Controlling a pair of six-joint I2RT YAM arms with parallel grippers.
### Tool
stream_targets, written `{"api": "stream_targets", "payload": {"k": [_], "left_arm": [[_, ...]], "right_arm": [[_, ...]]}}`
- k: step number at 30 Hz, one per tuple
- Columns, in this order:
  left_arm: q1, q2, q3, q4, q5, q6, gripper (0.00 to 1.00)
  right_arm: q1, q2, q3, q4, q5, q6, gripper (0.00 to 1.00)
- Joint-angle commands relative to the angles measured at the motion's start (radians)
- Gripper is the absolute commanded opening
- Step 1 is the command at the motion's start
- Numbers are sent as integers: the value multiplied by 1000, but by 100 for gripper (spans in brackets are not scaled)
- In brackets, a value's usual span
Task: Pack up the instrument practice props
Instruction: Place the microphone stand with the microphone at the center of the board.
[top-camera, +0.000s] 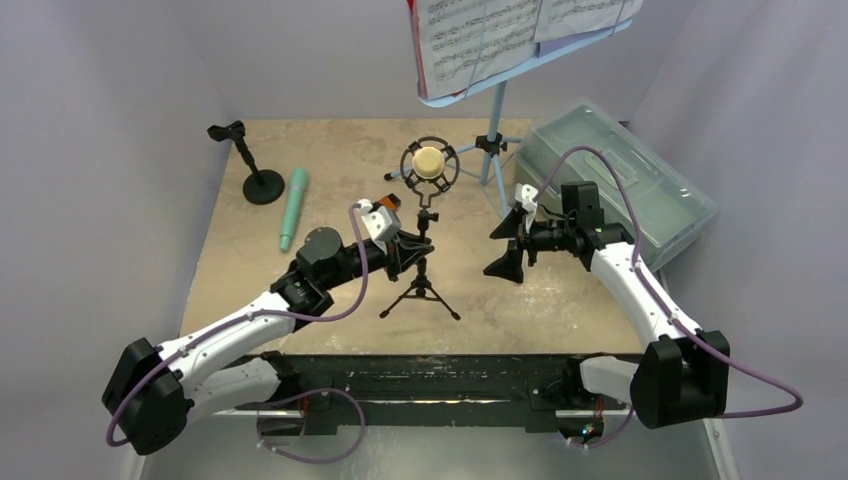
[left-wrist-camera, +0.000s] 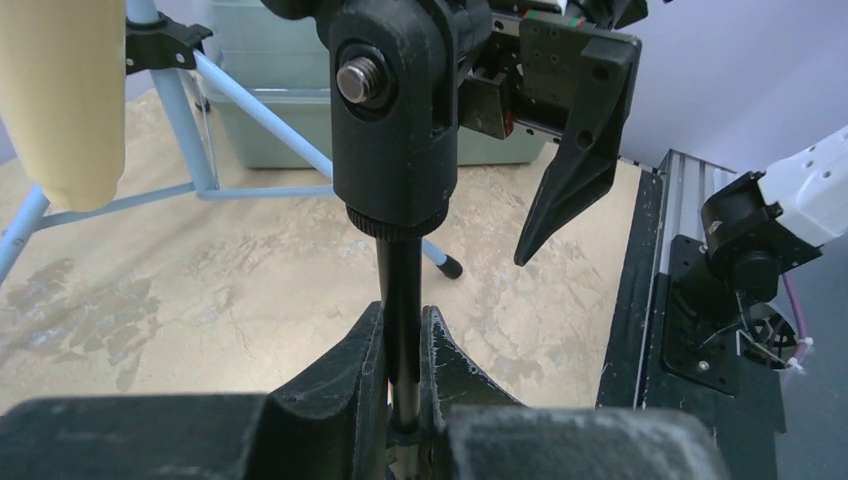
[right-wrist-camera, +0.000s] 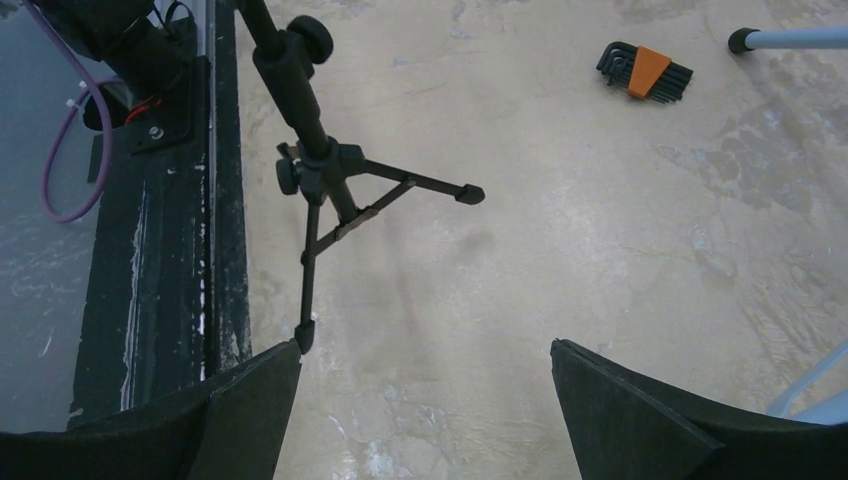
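The black microphone tripod is held in the air over the table's near middle, with the beige microphone in its round shock mount on top. My left gripper is shut on the tripod's thin pole, just below the swivel joint. My right gripper hangs open to the right of the tripod, nothing between its fingers; the tripod's legs show ahead of it. A teal microphone lies flat at the left, next to the round-base pole. The light-blue music rack holds white music sheets at the back.
A translucent grey-green box with its lid on sits at the back right, behind my right arm. An orange-and-black hex key set lies on the table near the rack's legs. The black mounting rail runs along the near edge.
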Motion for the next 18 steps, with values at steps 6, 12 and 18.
{"api": "stream_targets", "payload": {"k": [6,12,18], "left_arm": [[-83,140,106,264,-72,105,0],[-98,263,128,380,-74,114,0],[-101,348,104,539,-115,133,0]], "right_arm": [[-2,7,42,-16,-28,-42,99],[-2,12,43,-18,-21,-48,99],[-2,9,44,-20,-20,-50,99]]}}
